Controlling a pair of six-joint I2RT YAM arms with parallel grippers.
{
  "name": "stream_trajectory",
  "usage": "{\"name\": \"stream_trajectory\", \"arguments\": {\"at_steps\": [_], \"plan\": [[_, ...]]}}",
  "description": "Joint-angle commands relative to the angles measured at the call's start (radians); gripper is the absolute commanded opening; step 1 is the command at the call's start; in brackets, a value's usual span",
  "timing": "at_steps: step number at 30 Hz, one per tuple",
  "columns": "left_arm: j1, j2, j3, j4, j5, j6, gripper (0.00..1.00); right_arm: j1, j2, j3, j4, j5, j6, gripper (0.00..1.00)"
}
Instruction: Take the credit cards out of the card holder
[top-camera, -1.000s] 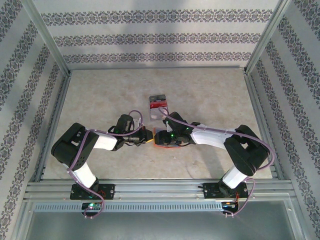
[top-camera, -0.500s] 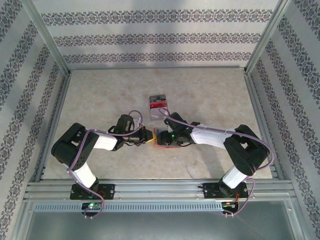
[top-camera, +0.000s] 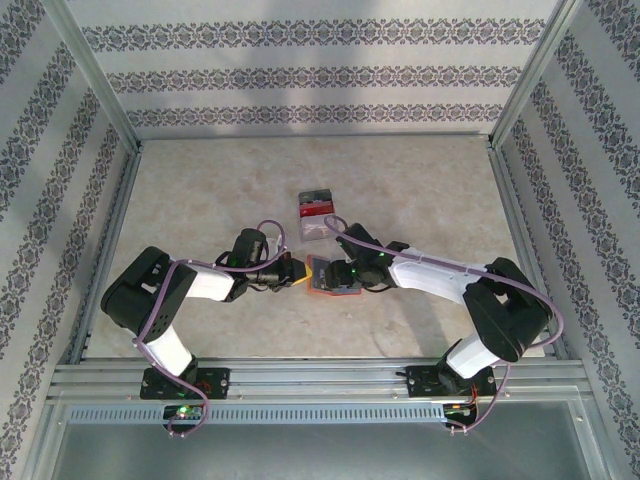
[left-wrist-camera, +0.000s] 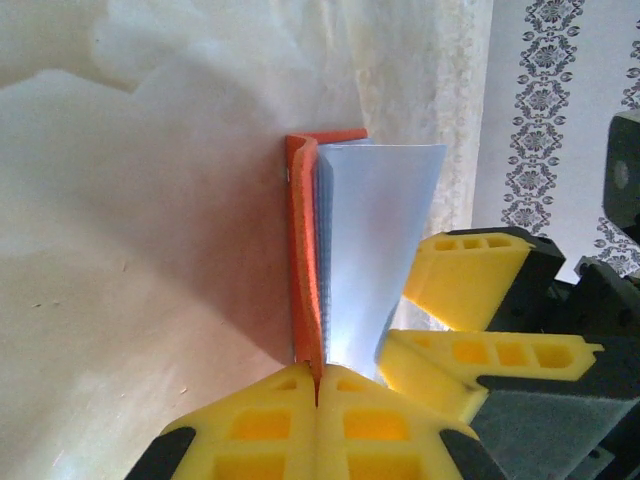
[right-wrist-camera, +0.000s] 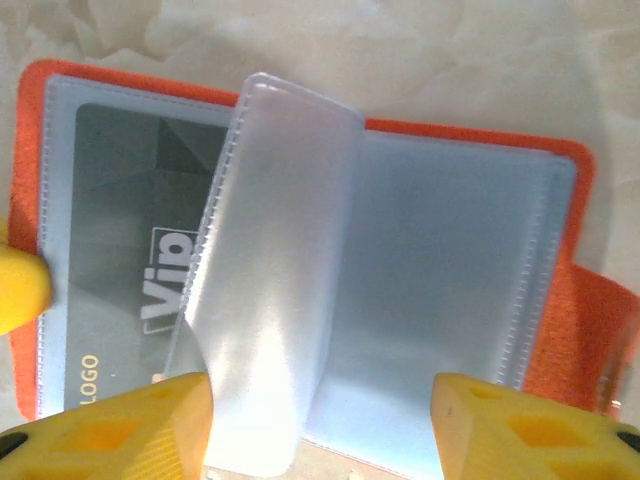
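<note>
Card holder lies open directly beneath right gripper, jaws wide; left gripper is clamped on its orange cover edge

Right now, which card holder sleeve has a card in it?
The leftmost sleeve in the right wrist view: a grey Vip card shows; the others look empty.

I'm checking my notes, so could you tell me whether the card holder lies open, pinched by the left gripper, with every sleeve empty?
Not every sleeve is empty: the right wrist view shows a grey card printed Vip inside one sleeve of the card holder. The rest holds: it lies open, pinched by the left gripper.
</note>
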Motion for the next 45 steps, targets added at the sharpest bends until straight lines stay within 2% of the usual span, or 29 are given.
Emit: {"name": "stream_trajectory", "arguments": {"at_steps": [1, 10, 14, 18, 21, 28, 32, 37, 45], "plan": [[-0.014, -0.026, 0.015, -0.017, -0.007, 0.024, 0.00, -0.016, -0.025, -0.013, -0.069, 0.070, -0.015, 0.59], [-0.013, -0.038, 0.019, -0.041, -0.008, 0.038, 0.00, -0.055, -0.059, -0.026, -0.146, 0.118, -0.031, 0.55], [-0.013, -0.040, 0.021, -0.042, -0.005, 0.040, 0.00, -0.066, -0.128, -0.062, -0.022, -0.003, -0.053, 0.55], [-0.015, -0.041, 0.019, -0.036, -0.007, 0.036, 0.00, -0.043, -0.155, -0.060, 0.091, -0.113, -0.060, 0.61], [-0.016, -0.044, 0.018, -0.017, -0.007, 0.018, 0.00, 0.008, -0.140, -0.060, 0.148, -0.110, -0.083, 0.66], [-0.027, -0.042, -0.007, 0.108, 0.006, -0.081, 0.00, 0.073, -0.116, -0.128, 0.297, -0.073, -0.145, 0.71], [-0.037, -0.040, -0.001, 0.090, -0.001, -0.078, 0.00, 0.097, -0.113, -0.178, 0.379, -0.059, -0.198, 0.74], [-0.042, -0.042, -0.002, 0.076, -0.010, -0.075, 0.00, 0.095, -0.121, -0.226, 0.432, -0.042, -0.230, 0.77], [-0.049, -0.047, 0.001, 0.051, -0.021, -0.063, 0.00, 0.071, -0.101, -0.247, 0.469, -0.074, -0.231, 0.77]]}}
